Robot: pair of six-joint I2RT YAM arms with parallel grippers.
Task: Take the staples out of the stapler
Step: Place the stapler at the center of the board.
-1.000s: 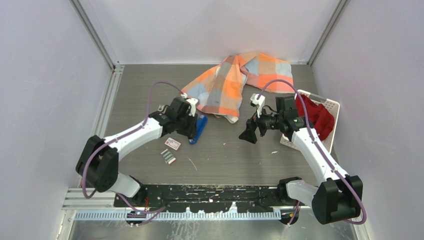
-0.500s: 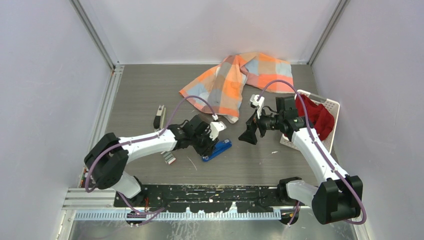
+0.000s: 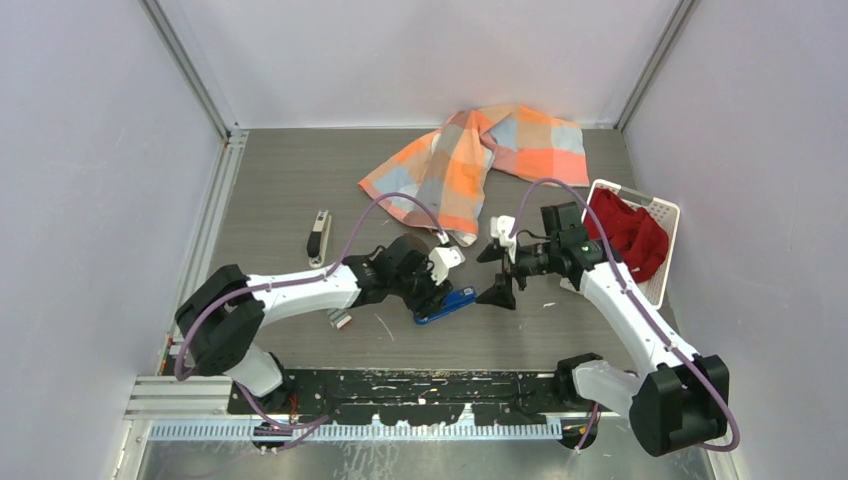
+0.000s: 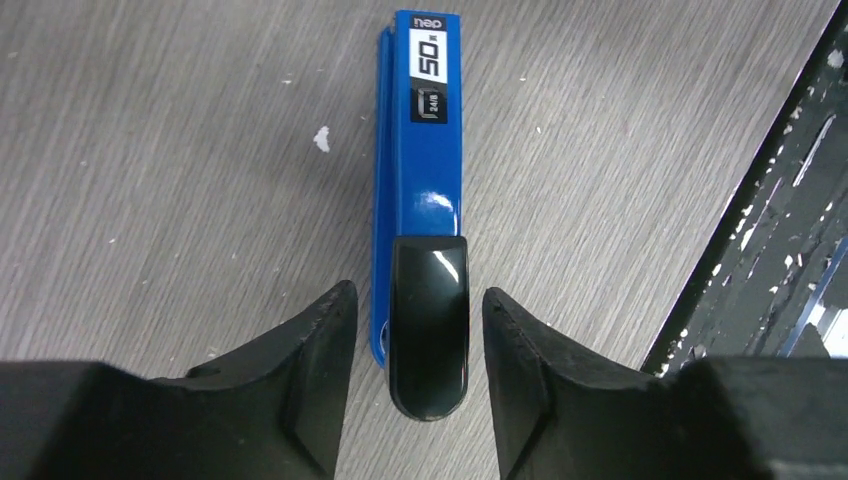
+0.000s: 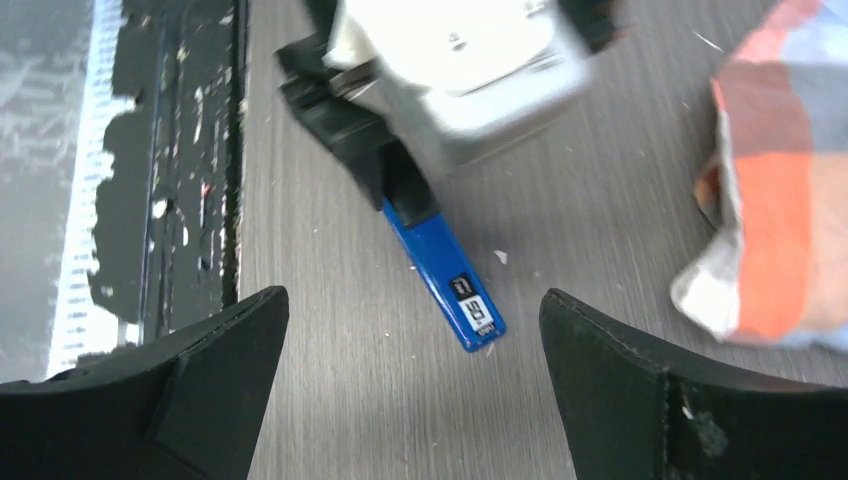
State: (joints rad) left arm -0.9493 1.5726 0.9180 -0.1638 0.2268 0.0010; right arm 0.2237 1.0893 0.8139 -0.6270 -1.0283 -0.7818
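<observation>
The blue stapler [image 3: 450,302] lies flat on the table near its middle. It fills the left wrist view [image 4: 420,150], shut, with its black rear end between my fingers. My left gripper [image 3: 430,296] straddles that black end [image 4: 428,330], open, with a small gap on each side. My right gripper [image 3: 497,277] is wide open and empty, just right of and above the stapler's front tip [image 5: 470,315]. A grey strip of staples [image 3: 342,320] shows on the table beside my left arm.
An orange-and-blue checked cloth [image 3: 470,165] lies at the back. A white basket [image 3: 668,215] with red cloth stands at the right. A slim dark and silver object [image 3: 318,237] lies at the left. The black base rail [image 5: 170,200] runs along the near edge.
My left gripper has moved the stapler from beside the cloth toward the table's middle, turning it. My right gripper has come a little way toward it. The dark slim object at the left is now uncovered.
</observation>
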